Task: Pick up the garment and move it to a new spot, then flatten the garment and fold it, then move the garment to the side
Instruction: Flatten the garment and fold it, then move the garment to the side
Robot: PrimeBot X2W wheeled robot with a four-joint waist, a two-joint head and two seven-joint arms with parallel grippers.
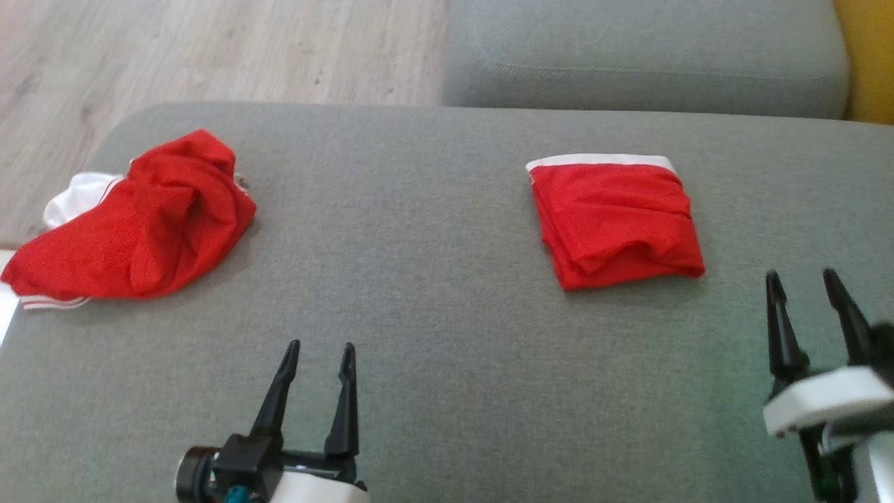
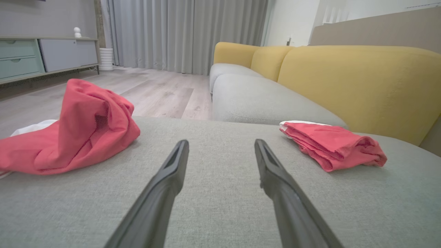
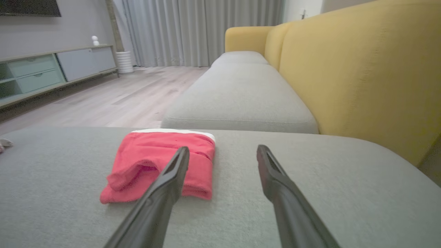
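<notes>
A folded red garment [image 1: 618, 220] with a white band along its far edge lies flat on the right part of the grey cushion [image 1: 419, 279]; it also appears as the folded garment [image 2: 334, 144] and the folded garment [image 3: 148, 162]. A crumpled red and white garment [image 1: 140, 220] sits heaped at the cushion's left edge, also seen as the crumpled garment [image 2: 75, 131]. My left gripper [image 1: 318, 353] stands open near the front middle, holding nothing. My right gripper [image 1: 803, 279] is open at the lower right, just right of and nearer than the folded garment, apart from it.
A second grey seat cushion [image 1: 642, 56] lies beyond, with a yellow sofa back [image 3: 361, 69] to the right. Wooden floor [image 1: 209, 49] drops away past the cushion's far left edge. A low cabinet [image 2: 44, 55] and curtains [image 2: 186, 34] stand far off.
</notes>
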